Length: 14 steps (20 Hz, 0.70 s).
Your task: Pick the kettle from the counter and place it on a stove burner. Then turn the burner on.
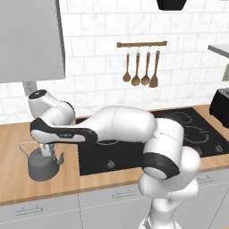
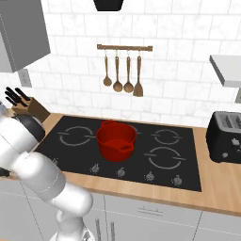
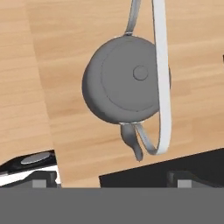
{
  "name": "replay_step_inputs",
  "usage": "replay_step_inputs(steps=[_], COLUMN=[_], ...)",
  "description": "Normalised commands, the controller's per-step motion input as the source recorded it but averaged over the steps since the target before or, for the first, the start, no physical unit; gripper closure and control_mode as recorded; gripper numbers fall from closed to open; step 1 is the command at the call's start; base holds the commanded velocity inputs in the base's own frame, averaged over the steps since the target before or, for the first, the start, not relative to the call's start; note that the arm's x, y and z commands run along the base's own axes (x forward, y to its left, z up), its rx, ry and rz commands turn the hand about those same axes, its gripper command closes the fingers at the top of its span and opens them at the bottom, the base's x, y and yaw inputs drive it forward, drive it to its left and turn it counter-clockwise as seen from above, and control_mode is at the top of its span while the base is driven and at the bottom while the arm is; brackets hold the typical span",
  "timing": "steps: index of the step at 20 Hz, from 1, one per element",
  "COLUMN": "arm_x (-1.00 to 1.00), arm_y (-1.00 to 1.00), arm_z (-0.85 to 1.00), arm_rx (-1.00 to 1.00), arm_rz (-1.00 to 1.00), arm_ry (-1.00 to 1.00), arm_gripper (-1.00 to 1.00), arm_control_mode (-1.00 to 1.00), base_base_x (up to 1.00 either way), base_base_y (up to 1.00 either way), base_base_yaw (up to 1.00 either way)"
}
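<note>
— Where are we standing with the squat dull-grey metal kettle [image 1: 43, 166]?

— We are hovering right above it. It is sitting upright on the long light-brown wooden counter [image 1: 13, 188], near the front edge and just beside the left edge of the black glass cooktop [image 1: 134, 156], its short spout pointing toward the glass. From the hand view we are looking straight down on the small lid knob [image 3: 140, 72] and the thin arched wire handle [image 3: 161, 78].

— Is the two-finger gripper [image 1: 46, 149] closing on anything?

— Not that we can see. The fingertips are barely showing at the bottom of the hand view, and the left base view shows them just above the kettle. Nothing suggests we are holding the kettle yet.

— What are we worrying about?

— The handle is thin and is running off-centre past the knob, so if we are descending without lining up across it, we judge the fingers could be straddling air or pushing the wire sideways and tipping the kettle. A pinch near one end of the arch could leave the kettle swinging as we lift.

— And on the stove?

— A red two-handled pot [image 2: 116, 140] is sitting mid-cooktop, between the printed rings. We are aiming for a large white broken-ring burner [image 2: 77, 135] at the left; carrying too far, we risk knocking the pot.
</note>
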Motion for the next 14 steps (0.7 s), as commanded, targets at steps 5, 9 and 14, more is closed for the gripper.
replay_step_inputs(steps=[5, 9, 14], arm_x=[0.38, 0.44, 0.43], arm_y=[0.29, 0.22, 0.21], arm_z=[-0.22, -0.16, -0.11], arm_rx=[-0.03, 0.00, 0.00], arm_rz=[0.00, 0.00, 0.00], arm_ry=[0.00, 0.00, 0.00], arm_gripper=[-1.00, -1.00, -1.00], arm_control_mode=[-1.00, -1.00, -1.00], base_base_x=[0.00, 0.00, 0.00], base_base_y=[0.00, 0.00, 0.00], base_base_yaw=[0.00, 0.00, 0.00])
